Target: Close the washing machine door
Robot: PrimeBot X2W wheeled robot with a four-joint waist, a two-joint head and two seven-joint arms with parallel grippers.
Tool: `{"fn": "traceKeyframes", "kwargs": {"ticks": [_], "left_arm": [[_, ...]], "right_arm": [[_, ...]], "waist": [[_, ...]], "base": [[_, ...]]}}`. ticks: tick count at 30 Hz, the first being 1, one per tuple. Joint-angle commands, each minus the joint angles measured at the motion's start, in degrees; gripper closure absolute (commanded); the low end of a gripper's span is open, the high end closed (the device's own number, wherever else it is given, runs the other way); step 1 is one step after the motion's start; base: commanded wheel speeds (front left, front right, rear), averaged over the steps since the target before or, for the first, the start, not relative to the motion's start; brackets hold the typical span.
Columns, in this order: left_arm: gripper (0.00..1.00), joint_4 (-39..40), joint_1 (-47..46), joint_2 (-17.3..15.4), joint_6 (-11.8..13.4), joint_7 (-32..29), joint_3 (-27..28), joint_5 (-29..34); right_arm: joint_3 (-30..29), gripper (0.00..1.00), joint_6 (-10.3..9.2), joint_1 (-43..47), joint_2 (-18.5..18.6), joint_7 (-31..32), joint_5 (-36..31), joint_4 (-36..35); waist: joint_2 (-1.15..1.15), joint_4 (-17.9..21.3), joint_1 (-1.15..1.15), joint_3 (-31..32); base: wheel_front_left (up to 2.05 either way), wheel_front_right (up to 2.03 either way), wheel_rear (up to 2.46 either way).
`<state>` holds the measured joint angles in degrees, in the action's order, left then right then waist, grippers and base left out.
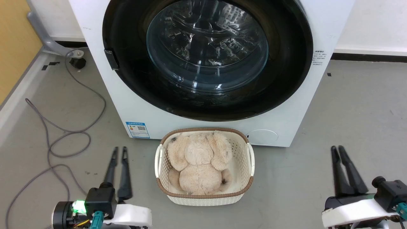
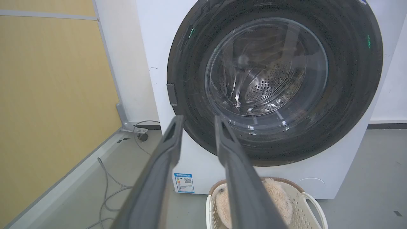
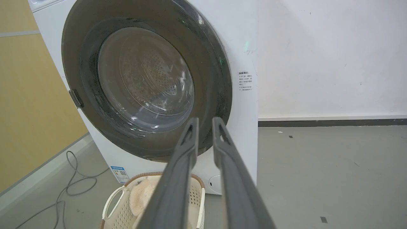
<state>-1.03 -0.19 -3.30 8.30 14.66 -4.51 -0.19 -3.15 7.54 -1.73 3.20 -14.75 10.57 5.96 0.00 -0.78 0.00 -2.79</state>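
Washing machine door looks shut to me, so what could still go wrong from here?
1. The washing machine door sits flush against the washing machine, but the pictures cannot show a latch; it may spring open.
2. The basket with the plush toy stands right before the machine, between the left gripper and the right gripper; another push could knock it.
3. The grey cable loops on the floor beside the left gripper and might snag.

**Cropped, Covered, Unreadable**

The head view's top edge crops the washing machine and the washing machine door's upper rim. Print on the blue label and on the sticker at the machine's right is too small to read. The left gripper hides part of the plush toy in the left wrist view.
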Motion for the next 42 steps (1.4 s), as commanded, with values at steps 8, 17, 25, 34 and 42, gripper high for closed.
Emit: {"fn": "traceKeyframes", "kwargs": {"ticks": [8,17,25,34,42], "left_arm": [[1.00,0.1,0.0,0.0,-0.5,-0.8,0.2,0.0],[1.00,0.1,0.0,0.1,-1.1,-1.9,0.6,0.0],[1.00,0.2,0.0,0.1,-1.6,-2.8,0.9,0.0],[1.00,0.3,0.0,0.1,-2.2,-3.8,1.2,0.1],[1.00,0.3,0.1,0.1,-2.7,-4.8,1.5,0.1]], "right_arm": [[0.1,1.00,0.00,0.1,0.0,0.8,-0.6,-0.3],[0.4,1.00,-0.01,0.2,0.0,1.9,-1.3,-0.8],[0.6,1.00,-0.01,0.3,-0.1,2.8,-2.0,-1.1],[0.8,1.00,-0.01,0.5,-0.1,3.9,-2.8,-1.6],[1.0,1.00,-0.02,0.6,-0.1,4.8,-3.5,-1.9]], "waist": [[0.00,0.0,0.00,0.2],[0.00,0.1,0.00,0.4],[0.00,0.1,0.00,0.5],[0.00,0.2,0.00,0.7],[0.00,0.3,0.00,0.9]], "base": [[0.00,0.00,0.00],[0.00,0.00,0.00],[0.00,0.00,0.00],[0.00,0.00,0.00],[0.00,0.00,0.00]]}}
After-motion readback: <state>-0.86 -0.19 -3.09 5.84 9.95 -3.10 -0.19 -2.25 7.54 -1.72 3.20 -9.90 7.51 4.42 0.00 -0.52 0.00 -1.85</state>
